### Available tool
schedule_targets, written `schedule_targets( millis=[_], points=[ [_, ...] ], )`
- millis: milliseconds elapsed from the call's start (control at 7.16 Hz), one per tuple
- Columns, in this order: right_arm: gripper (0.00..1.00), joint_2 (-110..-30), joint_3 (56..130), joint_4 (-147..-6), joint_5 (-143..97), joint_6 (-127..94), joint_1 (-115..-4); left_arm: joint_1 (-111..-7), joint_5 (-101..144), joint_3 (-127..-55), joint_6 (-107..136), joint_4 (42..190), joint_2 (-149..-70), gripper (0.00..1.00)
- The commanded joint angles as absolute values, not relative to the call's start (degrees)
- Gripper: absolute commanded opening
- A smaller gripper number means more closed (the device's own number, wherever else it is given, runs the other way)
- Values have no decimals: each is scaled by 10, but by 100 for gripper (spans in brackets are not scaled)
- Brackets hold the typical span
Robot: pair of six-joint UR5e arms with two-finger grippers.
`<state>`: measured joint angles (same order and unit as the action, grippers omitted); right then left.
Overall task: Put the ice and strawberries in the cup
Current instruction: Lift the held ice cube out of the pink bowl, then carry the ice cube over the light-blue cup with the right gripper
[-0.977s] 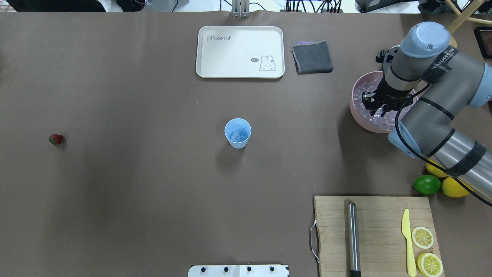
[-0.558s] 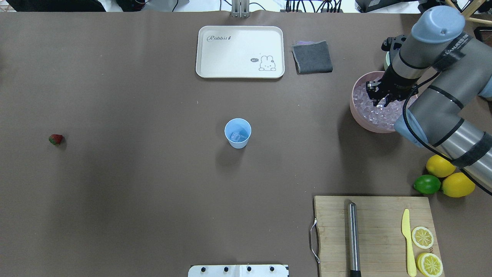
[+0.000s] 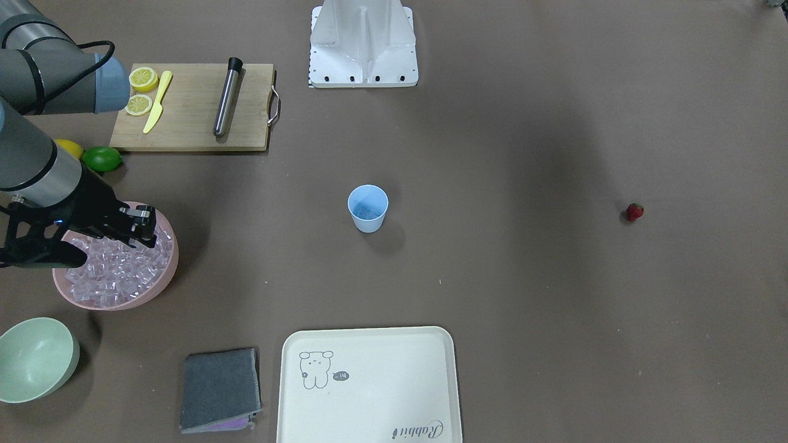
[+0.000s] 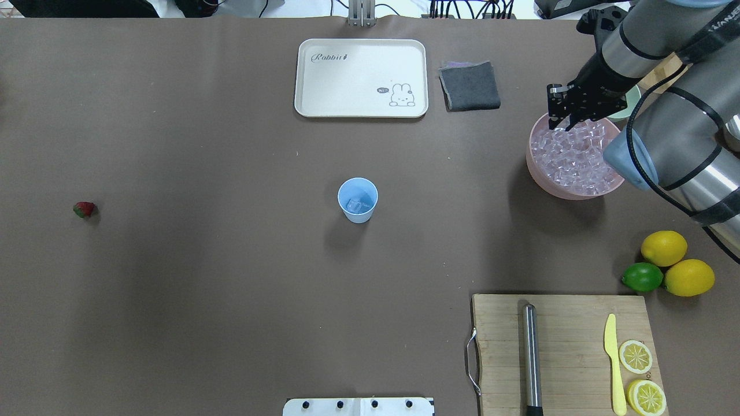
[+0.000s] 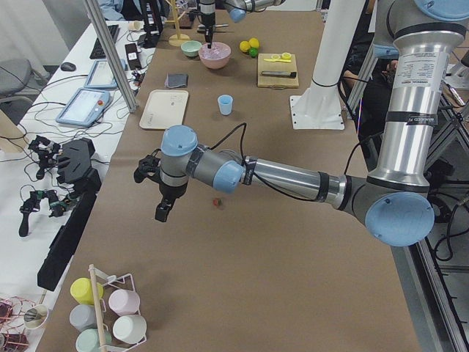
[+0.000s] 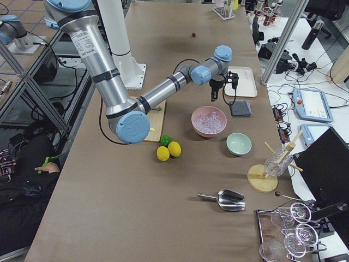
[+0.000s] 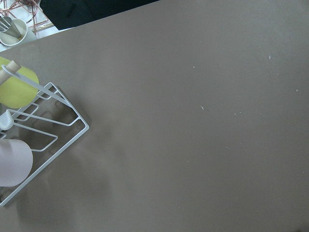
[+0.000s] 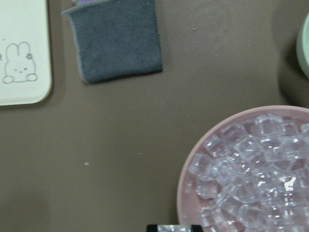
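The light blue cup stands upright mid-table with a few ice cubes in it. The pink bowl at the right is heaped with ice. My right gripper hangs above the bowl's far rim; in the right wrist view its tips are shut on a clear ice cube. The strawberry lies alone at the far left. My left gripper shows only in the exterior left view, high over the table out past the strawberry; I cannot tell whether it is open or shut.
A cream tray and a grey cloth lie at the far edge. A pale green bowl stands beyond the pink bowl. A cutting board holds a rod, knife and lemon halves; lemons and a lime lie beside it.
My right gripper has risen out of the ice in the pink bowl and moved toward the table's far side. The cup and strawberry have not moved.
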<state>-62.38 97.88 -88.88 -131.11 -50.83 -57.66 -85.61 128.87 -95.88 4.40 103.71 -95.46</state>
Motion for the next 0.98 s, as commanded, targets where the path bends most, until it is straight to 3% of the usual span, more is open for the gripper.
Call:
schedule_targets(
  millis=[0, 838],
  points=[
    [0, -574, 990, -855, -1314, -611, -512, -856, 1289, -961, 45, 1037, -952, 98],
    [0, -474, 916, -783, -1166, -737, -354, -859, 1288, -957, 45, 1037, -945, 98]
  ],
)
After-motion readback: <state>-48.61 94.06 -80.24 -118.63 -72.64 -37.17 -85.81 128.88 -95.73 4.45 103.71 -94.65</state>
